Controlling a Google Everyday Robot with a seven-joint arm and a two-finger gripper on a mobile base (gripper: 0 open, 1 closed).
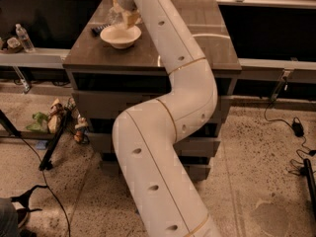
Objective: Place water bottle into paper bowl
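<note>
Dark brown wood-topped counter [222,53]: one.
White jointed robot arm [163,147]: one. It reaches across the counter to the far-left corner.
Round cream-white shallow paper bowl [121,35]: one, near the left edge and toward the far-left corner. It looks empty.
Clear crinkled plastic water bottle [115,16]: one, hard to make out, up at the pincer [126,17] just above the bowl's far rim. It's not in the bowl yet.
The pincer is closed on the bottle.
Handling, my read:
- The bottle is light, thin-walled and slick, and dents under squeeze.
- Grip it mid-body across the ribs with light force.
- It's about as long as the bowl is wide, so lay it flat and centred or it rolls off the rim.
- The bowl is light and will slide or tip if bumped.

Also one dark flat object [97,29] touching the bowl's left side.
Off the counter, left: one small upright bottle with white cap [23,37].
</note>
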